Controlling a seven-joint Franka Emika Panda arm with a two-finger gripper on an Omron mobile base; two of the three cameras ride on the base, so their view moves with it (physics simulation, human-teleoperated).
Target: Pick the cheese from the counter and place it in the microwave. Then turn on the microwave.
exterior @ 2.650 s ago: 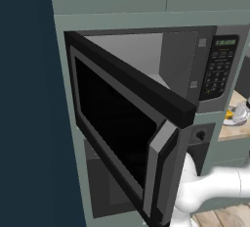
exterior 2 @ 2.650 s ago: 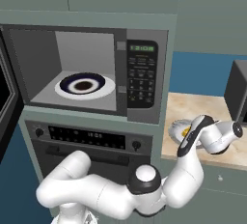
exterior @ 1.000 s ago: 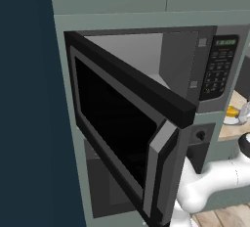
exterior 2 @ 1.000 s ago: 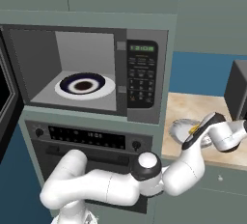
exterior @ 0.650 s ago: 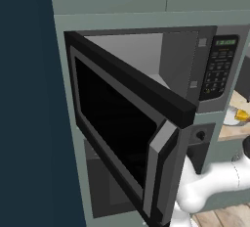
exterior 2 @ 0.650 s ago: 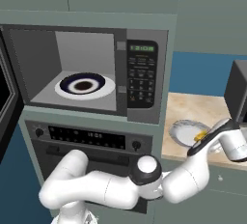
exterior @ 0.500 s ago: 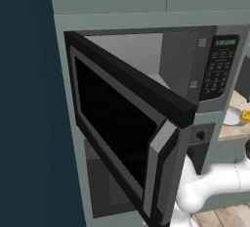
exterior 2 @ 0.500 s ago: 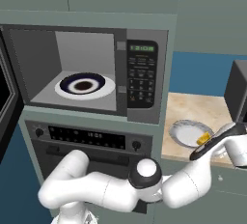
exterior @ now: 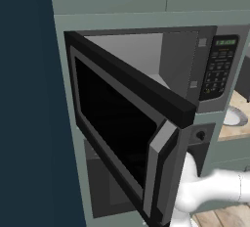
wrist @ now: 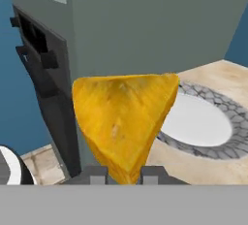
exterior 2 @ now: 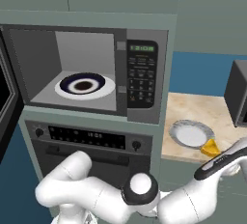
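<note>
The cheese (wrist: 121,122), a yellow-orange wedge, sits between my two fingertips (wrist: 97,173), and my gripper (wrist: 124,173) is shut on it. In the right base view the cheese (exterior 2: 211,147) hangs at the front edge of the counter (exterior 2: 193,107), just right of a round plate, with my gripper (exterior 2: 215,156) below and to the right of it. The microwave (exterior 2: 140,73) stands open to the left. Its cavity holds a dark-rimmed plate (exterior 2: 84,85). Its door (exterior: 122,123) swings out wide toward the base in the left base view.
A grey-white plate (exterior 2: 190,133) (wrist: 198,120) lies on the counter beside the cheese. A black oven (exterior 2: 91,138) with knobs sits under the microwave. A dark appliance (exterior 2: 236,97) stands at the counter's right end. The keypad (exterior: 217,69) faces forward.
My gripper has carried the cheese off the plate, to the right and down toward the counter's front edge. The microwave door and the base have not moved.
</note>
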